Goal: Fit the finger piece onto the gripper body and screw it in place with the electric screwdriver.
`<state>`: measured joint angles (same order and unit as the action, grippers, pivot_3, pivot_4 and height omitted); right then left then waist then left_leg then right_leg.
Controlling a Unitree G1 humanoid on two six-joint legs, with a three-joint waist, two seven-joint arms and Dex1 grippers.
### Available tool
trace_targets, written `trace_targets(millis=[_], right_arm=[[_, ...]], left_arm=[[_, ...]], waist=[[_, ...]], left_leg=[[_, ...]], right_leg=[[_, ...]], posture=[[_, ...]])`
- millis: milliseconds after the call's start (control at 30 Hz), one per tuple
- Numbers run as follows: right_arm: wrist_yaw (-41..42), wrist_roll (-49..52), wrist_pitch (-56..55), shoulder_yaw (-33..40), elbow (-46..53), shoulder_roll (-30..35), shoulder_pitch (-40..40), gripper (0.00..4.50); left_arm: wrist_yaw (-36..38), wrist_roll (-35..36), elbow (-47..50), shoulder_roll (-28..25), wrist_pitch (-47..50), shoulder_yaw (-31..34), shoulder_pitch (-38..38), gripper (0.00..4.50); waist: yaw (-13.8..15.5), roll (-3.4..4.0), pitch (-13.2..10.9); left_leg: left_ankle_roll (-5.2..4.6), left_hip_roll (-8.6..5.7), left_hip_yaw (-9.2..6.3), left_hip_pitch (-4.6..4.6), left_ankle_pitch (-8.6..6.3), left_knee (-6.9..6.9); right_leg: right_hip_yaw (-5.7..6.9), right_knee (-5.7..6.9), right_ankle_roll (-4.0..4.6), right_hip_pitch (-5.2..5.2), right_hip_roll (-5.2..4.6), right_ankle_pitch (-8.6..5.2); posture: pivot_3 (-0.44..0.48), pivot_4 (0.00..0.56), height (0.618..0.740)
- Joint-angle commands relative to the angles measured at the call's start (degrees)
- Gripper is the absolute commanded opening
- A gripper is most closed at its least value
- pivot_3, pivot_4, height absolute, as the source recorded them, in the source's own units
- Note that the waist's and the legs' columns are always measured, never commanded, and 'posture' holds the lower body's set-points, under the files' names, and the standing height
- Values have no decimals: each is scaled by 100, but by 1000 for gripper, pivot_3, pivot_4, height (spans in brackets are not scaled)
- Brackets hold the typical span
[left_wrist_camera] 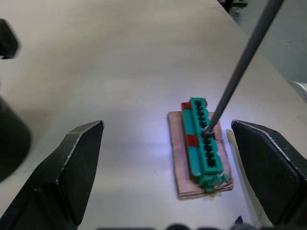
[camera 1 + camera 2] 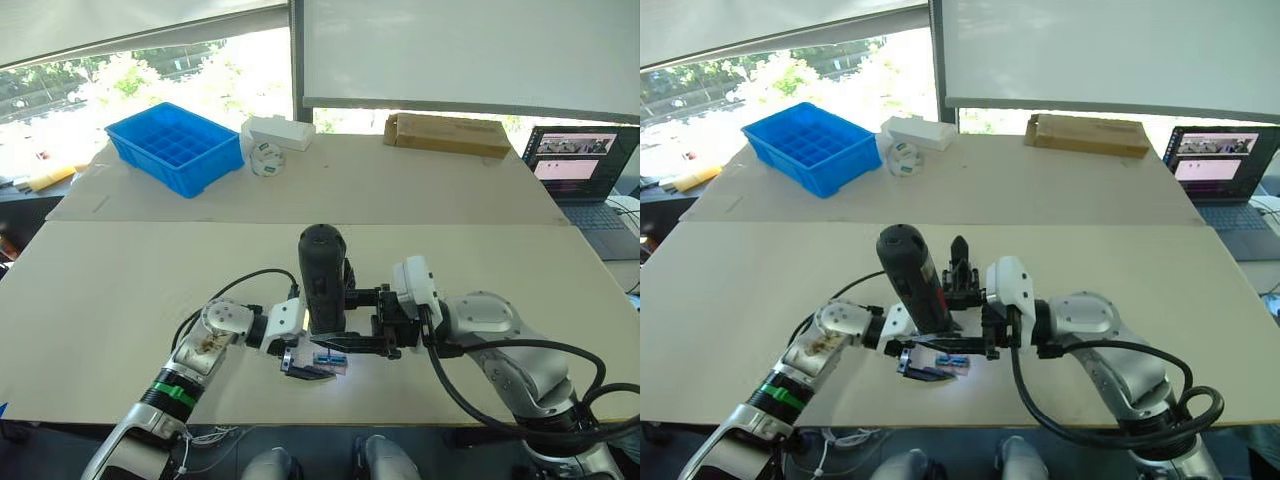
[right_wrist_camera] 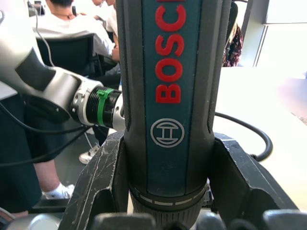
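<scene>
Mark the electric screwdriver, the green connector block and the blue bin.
electric screwdriver [image 3: 170, 96]: right wrist view, labelled barrel.
green connector block [image 1: 204, 143]: left wrist view, row of sockets.
blue bin [image 2: 205, 165]: left eye view, near wall.

The screwdriver [image 2: 322, 280] stands upright near the table's [image 2: 120, 290] front edge, between the two grippers, its bit on a small block [image 1: 204, 148] lying on the table below. Behind it stands the gripper body [image 2: 960, 268]. A bin [image 2: 175, 146] sits far back left, a laptop [image 2: 585, 175] back right.
</scene>
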<state>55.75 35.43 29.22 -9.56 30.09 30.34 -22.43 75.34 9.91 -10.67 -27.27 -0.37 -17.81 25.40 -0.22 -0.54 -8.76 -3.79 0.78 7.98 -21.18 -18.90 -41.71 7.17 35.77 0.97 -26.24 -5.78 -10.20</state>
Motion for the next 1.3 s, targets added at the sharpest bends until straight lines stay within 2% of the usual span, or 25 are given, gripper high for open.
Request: trace_targets(millis=[33,200,333,500,600,700,867,1000,1033,1100,1167,1300], right_arm=[[-149,495,169,396,426,29,-266,1923],[-325,858,460,617,506,123,-535,1923],[-393,1045,589,748,528,245,-668,1923],[-417,1054,604,886,479,428,-693,1923],[-407,1076,583,937,472,505,-637,1923],[-440,1080,578,967,532,557,-503,1923],[-527,1053,600,952,600,551,-443,1923],[-651,1046,634,939,660,559,-428,1923],[-678,1048,643,938,681,567,-417,1923],[-724,1057,663,938,725,582,-395,1923],[-750,1077,688,969,771,621,-363,1923],[-729,1113,716,1022,802,704,-325,1923]], left_arm=[[-111,317,624,-248,271,362,-253,4500],[-327,697,1294,-610,877,809,-629,4500],[-769,918,1531,-627,1444,1103,-729,4500],[-2088,565,1344,8,1725,1168,-580,4500],[-2586,317,1096,331,1687,1083,-455,4500],[-3137,29,392,895,1497,924,-155,4500],[-3063,-219,-392,1291,1034,634,201,4500],[-3070,-292,-1073,1513,673,634,552,4500],[-2992,-277,-1216,1535,574,657,625,3949],[-2777,-255,-1426,1511,394,672,726,3146],[-2254,-228,-1753,1378,50,639,930,2319],[-1022,50,-2458,1291,-542,709,1408,2336]], waist=[[-5,0,0],[-16,1,0],[3,1,0],[40,0,0],[65,0,0],[82,-1,0],[69,-2,0],[77,-3,-1],[76,-3,-1],[74,-3,-1],[76,-3,-1],[70,-4,-1]], left_leg=[[0,1,0,1,0,0],[0,0,-3,1,0,0],[0,-1,-4,0,0,0],[-2,-5,-3,0,-1,0],[-2,-7,-1,0,-1,1],[-2,-7,1,2,-1,0],[-2,-7,4,1,-1,1],[-1,-6,4,4,-1,0],[-1,-6,4,4,-1,0],[-2,-6,4,4,-1,0],[-2,-6,4,3,-1,0],[-2,-6,6,2,-1,0]], right_leg=[[0,0,0,0,-1,0],[1,0,0,0,-11,0],[2,0,0,1,-15,0],[3,-1,-2,4,-14,0],[4,0,-2,5,-8,1],[2,0,-2,7,-6,1],[1,2,-3,7,1,2],[0,-1,-3,7,0,2],[0,-1,-3,7,-1,2],[0,-2,-3,7,-2,2],[1,-1,-3,7,-1,2],[2,-3,-3,5,0,2]], posture=[[0,150,738],[0,150,738],[0,150,738],[0,150,738],[0,150,738],[0,150,738],[0,150,738],[0,150,738],[0,150,738],[0,150,738],[0,150,738],[0,150,738]])
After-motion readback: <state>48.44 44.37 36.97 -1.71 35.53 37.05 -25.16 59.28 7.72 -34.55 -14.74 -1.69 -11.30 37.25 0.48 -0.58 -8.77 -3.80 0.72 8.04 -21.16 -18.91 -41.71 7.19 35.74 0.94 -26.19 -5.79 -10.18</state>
